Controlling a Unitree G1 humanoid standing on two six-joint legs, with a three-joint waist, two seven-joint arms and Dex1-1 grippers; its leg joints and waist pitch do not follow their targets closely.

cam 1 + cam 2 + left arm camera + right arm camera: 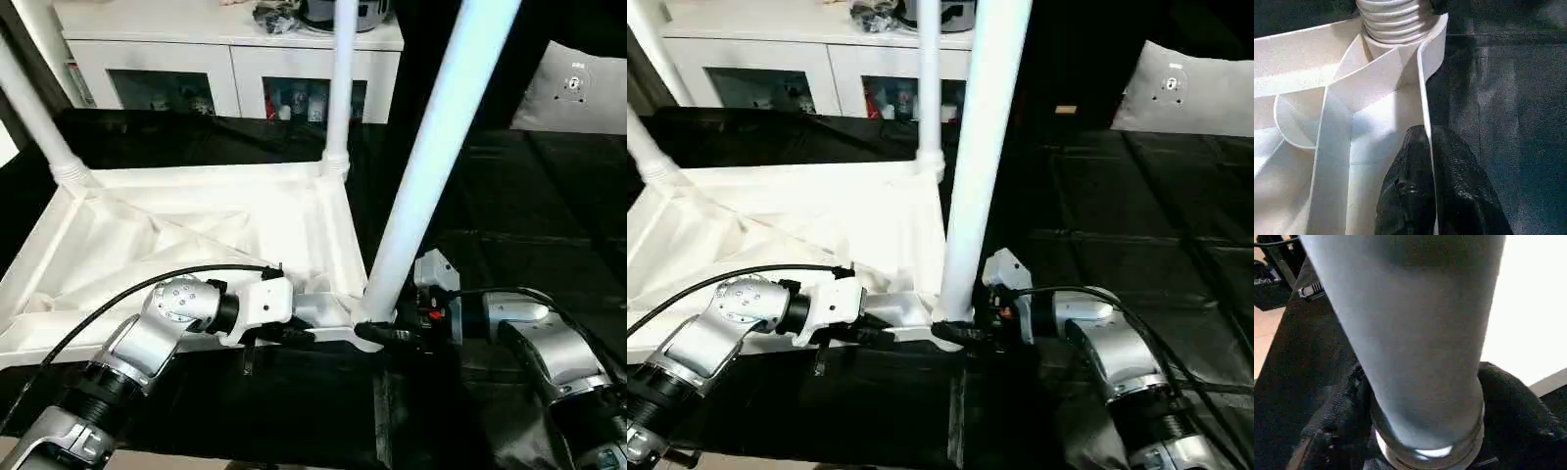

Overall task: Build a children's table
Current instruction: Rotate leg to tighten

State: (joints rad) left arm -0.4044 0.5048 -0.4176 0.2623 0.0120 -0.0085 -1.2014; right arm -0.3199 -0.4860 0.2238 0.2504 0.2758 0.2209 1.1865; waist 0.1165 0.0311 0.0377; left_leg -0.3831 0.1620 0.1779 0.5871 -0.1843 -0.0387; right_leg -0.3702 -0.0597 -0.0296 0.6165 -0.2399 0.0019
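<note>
The children's table (196,230) lies upside down on a black mat, ribbed underside up. Three white legs stand in its corner sockets: far left (34,113), far right (341,88) and near right (431,166). My left gripper (286,335) is shut on the table's near rim (1425,73), one black finger (1405,196) on each side of the thin wall, close to the leg's ribbed socket (1396,19). My right gripper (377,333) reaches in from the right. Its fingers (1518,406) hug both sides of the base of the near right leg (1415,333).
A white cabinet (235,69) with glass doors stands behind the table. A grey cushion (578,88) lies at the far right on the black mat (529,196). A black cable (108,304) runs along my left forearm.
</note>
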